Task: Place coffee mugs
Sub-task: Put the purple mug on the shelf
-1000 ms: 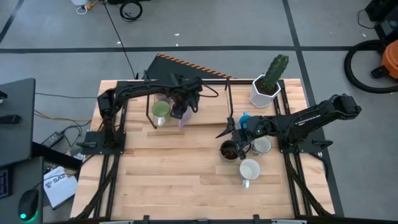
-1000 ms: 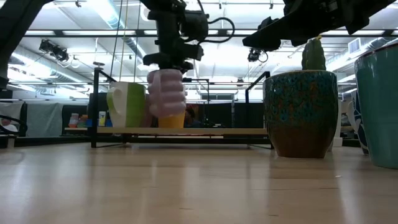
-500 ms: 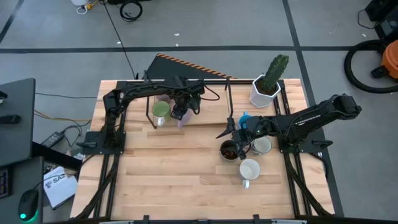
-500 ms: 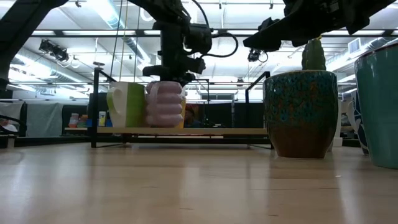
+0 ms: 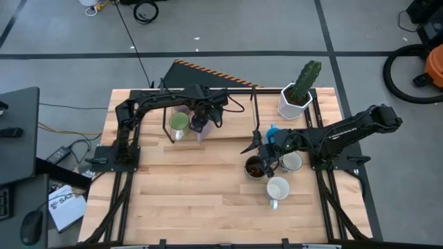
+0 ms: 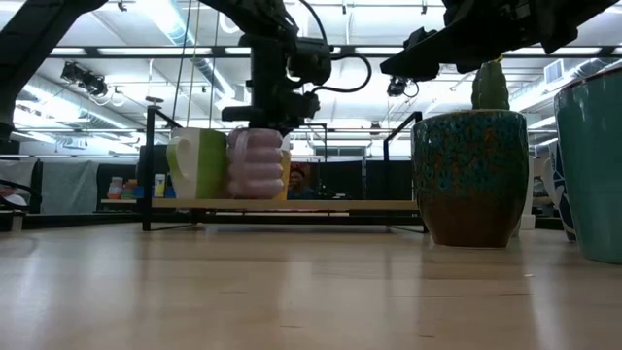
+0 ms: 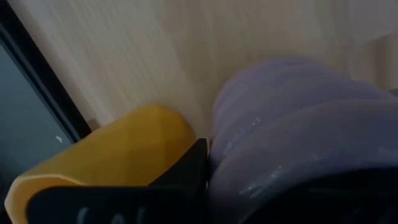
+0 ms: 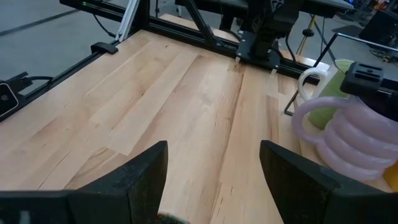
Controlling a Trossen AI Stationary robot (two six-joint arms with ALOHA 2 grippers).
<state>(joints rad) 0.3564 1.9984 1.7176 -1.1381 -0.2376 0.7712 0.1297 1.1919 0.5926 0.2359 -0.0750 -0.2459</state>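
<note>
Down comes the purple mug [image 6: 257, 165], now resting on the rack shelf [image 6: 282, 205] just beside the green mug [image 6: 197, 163]. Left pincer [image 6: 272, 122] still grips its rim. Right pincer [image 5: 253, 147] hangs wide open above the dark brown mug [image 5: 255, 167], empty. Release looks next.

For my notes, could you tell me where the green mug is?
High view: the green ceramic mug sits on the raised shelf, rear left, beside the ribbed purple mug.

Left arm stretched across toward tabletop centre rear, left end effector [image 5: 199, 123] pointing down, fingers nearly closed. Right arm reaches inward from right side, right end effector [image 5: 257, 149] held high, fingers [image 8: 142, 171] spread wide.
</note>
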